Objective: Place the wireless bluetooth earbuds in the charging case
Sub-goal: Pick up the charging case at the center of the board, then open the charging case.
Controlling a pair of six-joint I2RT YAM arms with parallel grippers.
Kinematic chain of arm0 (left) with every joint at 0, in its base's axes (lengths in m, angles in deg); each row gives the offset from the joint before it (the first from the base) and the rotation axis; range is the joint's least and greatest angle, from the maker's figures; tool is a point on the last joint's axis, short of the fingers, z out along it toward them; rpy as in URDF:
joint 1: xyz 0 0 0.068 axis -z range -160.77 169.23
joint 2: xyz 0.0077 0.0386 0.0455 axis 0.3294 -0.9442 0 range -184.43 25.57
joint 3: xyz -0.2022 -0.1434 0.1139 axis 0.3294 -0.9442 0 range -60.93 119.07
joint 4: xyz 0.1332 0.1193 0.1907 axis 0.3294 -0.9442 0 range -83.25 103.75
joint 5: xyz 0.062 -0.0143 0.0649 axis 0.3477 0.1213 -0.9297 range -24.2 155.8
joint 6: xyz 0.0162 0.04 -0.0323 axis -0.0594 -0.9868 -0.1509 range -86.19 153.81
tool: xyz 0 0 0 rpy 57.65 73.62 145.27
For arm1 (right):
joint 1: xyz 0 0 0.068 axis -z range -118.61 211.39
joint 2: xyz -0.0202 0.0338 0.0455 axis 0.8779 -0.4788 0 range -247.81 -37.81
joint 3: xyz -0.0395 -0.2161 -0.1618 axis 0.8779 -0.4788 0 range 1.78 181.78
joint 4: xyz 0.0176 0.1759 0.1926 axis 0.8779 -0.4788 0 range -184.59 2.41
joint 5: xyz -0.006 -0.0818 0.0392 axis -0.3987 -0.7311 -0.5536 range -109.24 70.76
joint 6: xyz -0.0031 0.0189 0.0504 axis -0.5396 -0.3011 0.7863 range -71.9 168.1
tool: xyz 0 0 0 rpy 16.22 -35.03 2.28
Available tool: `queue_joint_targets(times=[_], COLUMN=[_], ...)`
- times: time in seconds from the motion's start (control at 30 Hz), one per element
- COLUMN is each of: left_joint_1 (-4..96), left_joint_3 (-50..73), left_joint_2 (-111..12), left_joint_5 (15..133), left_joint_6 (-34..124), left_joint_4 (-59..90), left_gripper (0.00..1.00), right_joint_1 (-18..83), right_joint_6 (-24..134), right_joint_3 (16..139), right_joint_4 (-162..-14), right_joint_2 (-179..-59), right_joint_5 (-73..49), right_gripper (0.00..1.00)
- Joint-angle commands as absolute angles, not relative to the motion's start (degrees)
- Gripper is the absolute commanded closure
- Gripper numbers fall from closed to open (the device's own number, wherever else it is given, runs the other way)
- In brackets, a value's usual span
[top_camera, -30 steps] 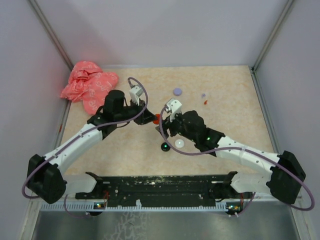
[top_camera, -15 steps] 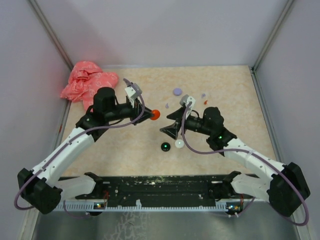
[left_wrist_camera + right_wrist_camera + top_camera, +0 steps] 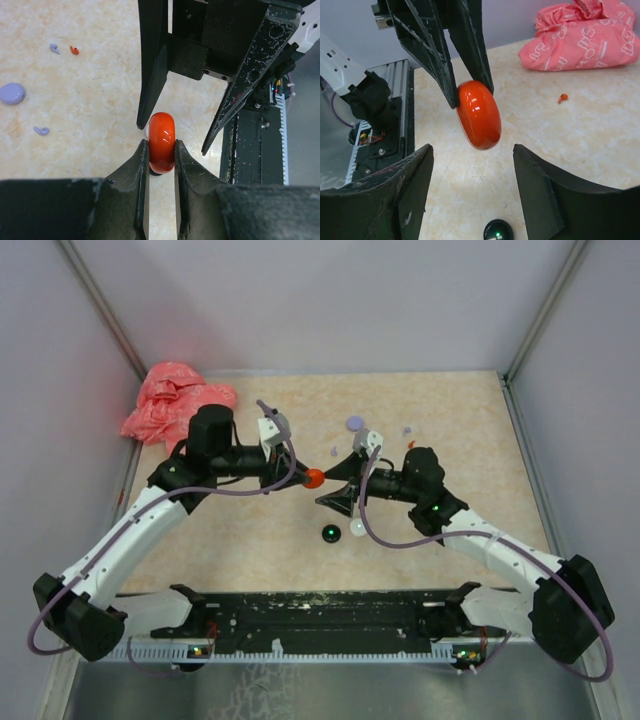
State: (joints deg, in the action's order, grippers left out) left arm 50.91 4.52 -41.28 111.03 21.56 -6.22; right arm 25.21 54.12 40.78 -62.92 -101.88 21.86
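Note:
My left gripper (image 3: 308, 478) is shut on the rim of an orange-red round charging case (image 3: 315, 478) and holds it on edge above the table. It also shows in the left wrist view (image 3: 161, 141) and the right wrist view (image 3: 479, 115). My right gripper (image 3: 328, 482) is open wide and empty, facing the case from the right; the case hangs just beyond its fingertips (image 3: 415, 170). An orange-red earbud (image 3: 411, 444) and a lilac earbud (image 3: 407, 429) lie at the back right. The left wrist view shows the orange-red earbud (image 3: 74, 50) and two lilac earbuds (image 3: 54, 48).
A lilac round case (image 3: 354, 424) lies at the back. A black case (image 3: 329, 533) with a green light and a white case (image 3: 357, 528) lie below the grippers. A crumpled pink bag (image 3: 175, 410) sits at the back left. Side walls enclose the table.
The left gripper has carried the orange-red case a little right and nearer. The right arm has drawn back to the right and turned its open jaws toward the case.

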Motion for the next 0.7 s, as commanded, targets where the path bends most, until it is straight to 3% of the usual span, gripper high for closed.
queue_joint_targets(times=[0.0, 0.27, 0.5, 0.57, 0.63, 0.67], left_joint_1=[52.6, 54.3, 54.7, 54.7, 54.7, 54.7], left_joint_3=[7.7, 9.6, 10.1, 10.2, 10.0, 9.7], left_joint_2=[-42.6, -43.1, -42.7, -42.5, -42.2, -41.9], left_joint_5=[112.3, 111.6, 113.2, 113.2, 112.3, 111.4], left_joint_6=[17.6, 15.7, 15.1, 15.1, 15.5, 16.1], left_joint_4=[-11.0, -13.9, -14.5, -14.6, -14.2, -13.7], left_gripper=[0.9, 0.91, 0.92, 0.91, 0.87, 0.82], right_joint_1=[25.4, 25.4, 25.4, 25.4, 25.4, 25.4], right_joint_6=[54.5, 55.3, 55.8, 55.9, 55.9, 55.9], right_joint_3=[44.5, 44.2, 44.3, 44.2, 44.1, 44.1], right_joint_4=[-57.5, -54.9, -54.5, -54.3, -54.2, -54.2], right_joint_2=[-103.2, -104.0, -104.9, -104.8, -104.7, -104.6], right_joint_5=[27.4, 29.9, 33.3, 33.7, 34.3, 34.6], right_gripper=[0.38, 0.5, 0.75, 0.87, 0.99, 1.0])
